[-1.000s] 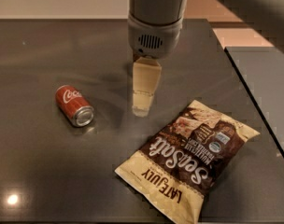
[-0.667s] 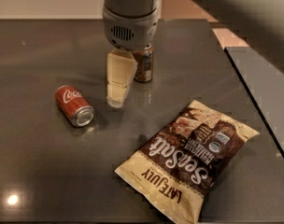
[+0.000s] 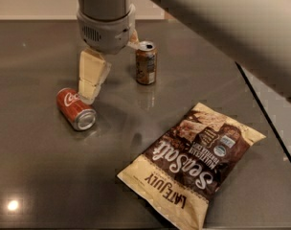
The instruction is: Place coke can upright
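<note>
The coke can [image 3: 74, 108] lies on its side on the dark grey surface [image 3: 35, 176], over on the left and roughly midway between the near and far edges. Its silver end faces near and slightly right, and the white script shows on the red body at the far end. The gripper [image 3: 88, 95] hangs down from the grey wrist housing [image 3: 106, 28] above it, pale and cream-coloured. It slants a little to the left on the way down, so that its tip appears right at the far right side of the can. From where I stand I cannot tell whether it touches the can, but it is spread wide open. To the right of the gripper and a bit farther back, a dark brown can [image 3: 146, 63] with a pale label stands upright, apart from both the gripper and the coke can. Nearer and to the right lies a flat bag of sea salt chips [image 3: 193, 164], brown and cream, set at an angle and well apart from the coke can. The robot's broad light-coloured arm [image 3: 231, 28] crosses the upper right.
</note>
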`<state>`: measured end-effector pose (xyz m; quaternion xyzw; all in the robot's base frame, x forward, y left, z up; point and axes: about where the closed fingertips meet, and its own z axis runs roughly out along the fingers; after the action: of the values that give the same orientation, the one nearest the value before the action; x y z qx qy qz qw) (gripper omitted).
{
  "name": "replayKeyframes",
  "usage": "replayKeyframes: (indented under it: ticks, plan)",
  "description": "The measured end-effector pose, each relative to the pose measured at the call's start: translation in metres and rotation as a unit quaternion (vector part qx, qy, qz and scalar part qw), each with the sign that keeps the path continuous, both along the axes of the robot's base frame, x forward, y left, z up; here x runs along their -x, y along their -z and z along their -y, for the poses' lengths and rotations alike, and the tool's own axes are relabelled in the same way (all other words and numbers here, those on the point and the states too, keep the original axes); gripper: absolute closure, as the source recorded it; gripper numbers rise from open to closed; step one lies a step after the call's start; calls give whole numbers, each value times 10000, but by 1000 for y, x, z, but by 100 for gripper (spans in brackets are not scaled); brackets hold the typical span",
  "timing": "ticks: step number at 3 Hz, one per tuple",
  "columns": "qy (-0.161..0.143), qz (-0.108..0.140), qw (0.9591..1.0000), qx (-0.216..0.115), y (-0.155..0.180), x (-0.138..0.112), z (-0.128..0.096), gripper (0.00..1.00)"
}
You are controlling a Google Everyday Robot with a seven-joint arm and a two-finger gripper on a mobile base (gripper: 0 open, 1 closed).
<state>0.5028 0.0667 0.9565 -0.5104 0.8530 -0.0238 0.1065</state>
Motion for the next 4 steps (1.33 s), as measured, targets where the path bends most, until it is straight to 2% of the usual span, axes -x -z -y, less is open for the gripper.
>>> replayKeyframes:
  ticks: [1,2,3,4]
  plan:
    - [-24,90,9999,-111,-1,-4,-7,0]
    - [215,-295,9991,-192,18,-26,-35,0]
    - [302,-417,9984,-251,24,-35,-46,0]
    - [445,-566,9973,-164,45,-42,-67,0]
